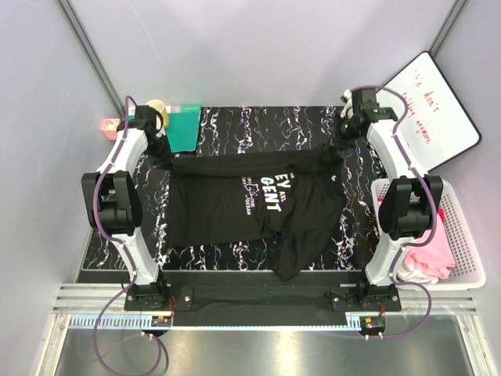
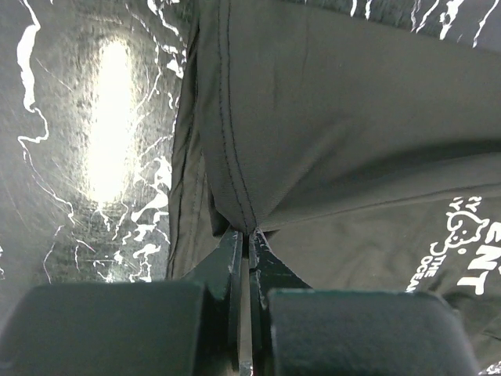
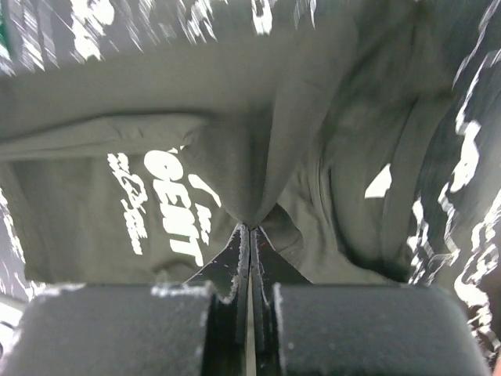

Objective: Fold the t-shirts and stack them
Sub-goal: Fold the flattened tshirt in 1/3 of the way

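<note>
The black t-shirt (image 1: pixel 250 196) lies spread on the marbled tabletop (image 1: pixel 235 125). Its far edge is stretched taut between the arms, and its white lettering is partly lost in folds. The left gripper (image 2: pixel 249 239) is clamped on a stitched hem. The right gripper (image 3: pixel 250 229) is pinched on a bunch of the same cloth, and its view is blurred. A pink t-shirt (image 1: pixel 434 247) and a white t-shirt (image 1: pixel 419 274) are heaped in the basket (image 1: pixel 468 251) at the right, partly hidden behind the right arm.
</note>
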Available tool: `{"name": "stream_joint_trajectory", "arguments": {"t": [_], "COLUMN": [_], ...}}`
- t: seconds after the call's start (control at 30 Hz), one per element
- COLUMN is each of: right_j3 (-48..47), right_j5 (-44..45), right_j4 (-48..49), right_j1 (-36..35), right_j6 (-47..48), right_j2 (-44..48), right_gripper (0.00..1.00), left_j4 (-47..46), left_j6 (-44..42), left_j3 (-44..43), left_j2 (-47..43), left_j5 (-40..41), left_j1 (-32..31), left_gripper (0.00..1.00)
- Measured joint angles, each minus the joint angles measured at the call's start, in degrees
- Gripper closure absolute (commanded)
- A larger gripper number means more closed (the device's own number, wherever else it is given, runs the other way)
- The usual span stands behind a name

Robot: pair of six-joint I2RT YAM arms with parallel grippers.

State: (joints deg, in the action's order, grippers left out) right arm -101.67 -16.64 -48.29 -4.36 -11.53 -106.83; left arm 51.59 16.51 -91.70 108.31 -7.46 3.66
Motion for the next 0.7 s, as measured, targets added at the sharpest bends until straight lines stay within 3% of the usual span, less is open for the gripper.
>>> {"name": "stream_joint_trajectory", "arguments": {"t": [0.17, 0.57, 0.63, 0.67, 0.7], "right_j3": [7.10, 10.58, 11.74, 12.39, 12.81], "right_j5": [-0.98, -1.92, -1.88, -1.86, -1.81], "right_j4": [-1.27, -6.08, -7.26, -8.00, -8.70], "right_j1": [0.00, 0.00, 0.00, 0.00, 0.00], "right_j6": [-0.94, -0.87, -0.87, -0.90, -0.94], "right_j2": [0.15, -0.09, -0.42, -0.70, -1.09], "right_gripper": [1.00, 1.00, 1.00, 1.00, 0.97], "left_j4": [1.38, 4.63, 4.74, 4.92, 5.11], "left_j6": [0.09, 0.52, 0.70, 0.83, 1.01], "left_j3": [0.42, 0.50, 1.07, 1.40, 1.70], "left_j2": [0.39, 5.92, 5.99, 5.99, 5.99], "left_j5": [0.24, 2.05, 2.19, 2.32, 2.47], "left_j1": [0.02, 0.07, 0.07, 0.07, 0.07], "left_gripper": [1.00, 0.97, 0.79, 0.45, 0.35]}}
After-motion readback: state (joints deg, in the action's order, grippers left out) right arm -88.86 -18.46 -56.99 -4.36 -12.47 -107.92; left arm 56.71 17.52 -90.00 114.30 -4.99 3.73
